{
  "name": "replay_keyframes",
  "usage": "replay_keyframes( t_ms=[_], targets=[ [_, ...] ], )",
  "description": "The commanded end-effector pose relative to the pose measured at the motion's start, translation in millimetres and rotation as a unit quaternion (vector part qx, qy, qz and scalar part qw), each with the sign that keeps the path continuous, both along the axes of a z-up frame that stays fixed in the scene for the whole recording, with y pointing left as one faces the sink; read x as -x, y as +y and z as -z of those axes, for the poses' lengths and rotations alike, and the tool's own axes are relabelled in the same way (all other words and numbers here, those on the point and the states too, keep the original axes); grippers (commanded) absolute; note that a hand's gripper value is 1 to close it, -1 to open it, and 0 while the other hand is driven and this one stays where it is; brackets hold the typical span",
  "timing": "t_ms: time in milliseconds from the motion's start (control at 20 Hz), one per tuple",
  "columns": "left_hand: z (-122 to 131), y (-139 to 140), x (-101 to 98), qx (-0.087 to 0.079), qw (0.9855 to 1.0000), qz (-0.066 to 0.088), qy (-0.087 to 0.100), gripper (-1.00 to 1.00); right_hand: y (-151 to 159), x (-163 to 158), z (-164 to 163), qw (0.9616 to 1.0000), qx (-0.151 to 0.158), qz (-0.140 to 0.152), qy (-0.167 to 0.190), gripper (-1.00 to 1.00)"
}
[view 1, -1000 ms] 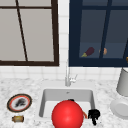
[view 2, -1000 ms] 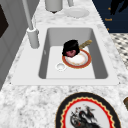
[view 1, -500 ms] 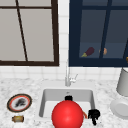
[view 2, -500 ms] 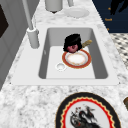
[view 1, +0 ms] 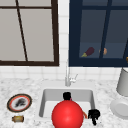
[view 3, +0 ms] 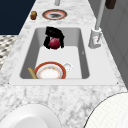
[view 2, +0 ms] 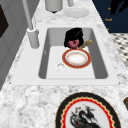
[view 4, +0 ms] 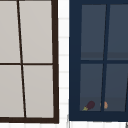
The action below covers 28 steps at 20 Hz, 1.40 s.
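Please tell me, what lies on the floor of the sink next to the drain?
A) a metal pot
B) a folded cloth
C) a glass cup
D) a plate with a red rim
D: in the left side view a plate with a red rim lies flat on the sink floor, just right of the drain.

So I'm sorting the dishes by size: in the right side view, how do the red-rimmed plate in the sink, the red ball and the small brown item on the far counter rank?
Largest to smallest, as they look:
1. red-rimmed plate
2. red ball, held by a hand
3. small brown item
The brown item is farthest from the camera, so its true size is unsure.
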<state>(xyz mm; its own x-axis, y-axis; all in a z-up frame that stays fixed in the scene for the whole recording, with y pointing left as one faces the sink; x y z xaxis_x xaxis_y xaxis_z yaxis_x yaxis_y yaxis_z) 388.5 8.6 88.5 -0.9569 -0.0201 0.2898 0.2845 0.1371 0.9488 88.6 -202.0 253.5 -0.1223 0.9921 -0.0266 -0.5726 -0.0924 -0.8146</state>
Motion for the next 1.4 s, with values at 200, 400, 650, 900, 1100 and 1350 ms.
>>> replay_keyframes(
  t_ms=[200,400,650,900,1100,1350],
  targets=[
    [-49,33,7.2,-0.007,0.9997,0.017,-0.016,1.0,0,0,0,1.0,0.0,0.0,0.0,0.0],
    [-67,65,8.0,0.001,1.0,0.004,0.0,1.0,0,0,0,1.0,0.0,0.0,0.0,0.0],
    [-92,104,11.3,0.001,0.9999,0.006,-0.011,1.0,0,0,0,1.0,0.0,0.0,0.0,0.0],
    [-118,143,14.7,0.001,0.9999,0.006,-0.012,1.0,0,0,0,1.0,0.0,0.0,0.0,0.0],
    [-130,176,17.5,0.0,1.0,0.002,-0.008,1.0,0,0,0,1.0,0.0,0.0,0.0,0.0],
    [-137,216,17.6,0.0,0.9999,0.002,-0.015,1.0,0,0,0,1.0,0.0,0.0,0.0,0.0]
  ],
)
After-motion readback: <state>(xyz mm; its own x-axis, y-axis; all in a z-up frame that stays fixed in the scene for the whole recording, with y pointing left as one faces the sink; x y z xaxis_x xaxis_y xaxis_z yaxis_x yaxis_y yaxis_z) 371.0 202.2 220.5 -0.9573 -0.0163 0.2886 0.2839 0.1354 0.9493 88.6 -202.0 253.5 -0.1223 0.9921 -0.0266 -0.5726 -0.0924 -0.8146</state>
